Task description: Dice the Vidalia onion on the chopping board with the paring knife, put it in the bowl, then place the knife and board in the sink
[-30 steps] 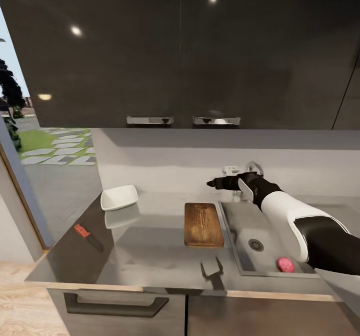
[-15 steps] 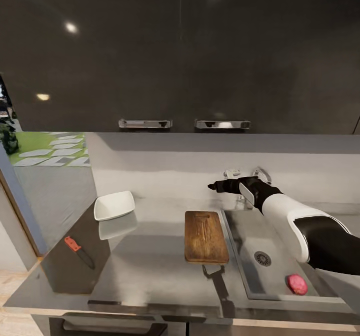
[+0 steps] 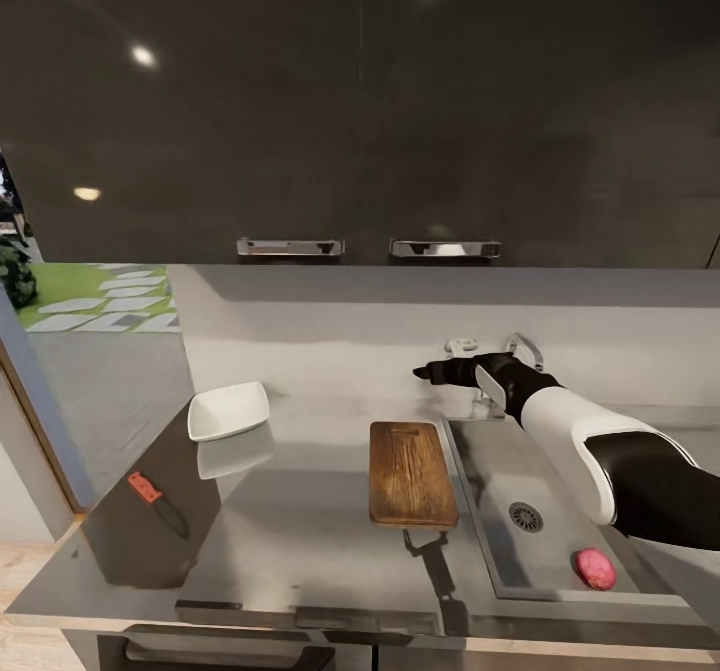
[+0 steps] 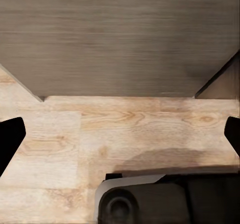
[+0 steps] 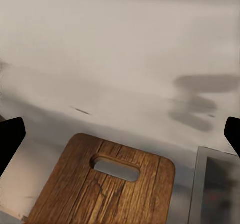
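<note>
Hovering high near the tap, the right claw (image 3: 428, 372) sits above the far corner of the sink (image 3: 500, 551) in the head view; whether it is spread or pressed together I cannot tell there. Well below and nearer the robot than the claw lies the Vidalia onion (image 3: 595, 568), in the basin's near corner beside the drain. The chopping board (image 3: 410, 473) rests on the desk (image 3: 300, 541) just under and left of the claw, with the bowl (image 3: 229, 410) and the paring knife (image 3: 156, 502) farther left.

From the left wrist, the left claw (image 4: 120, 134) is spread wide, aimed at wooden floor.

From the right wrist, the right claw (image 5: 120, 134) shows spread tips, the board's handle slot ahead. Dropping toward the onion risks clipping the tap or basin wall, and the round bulb could roll away.
</note>
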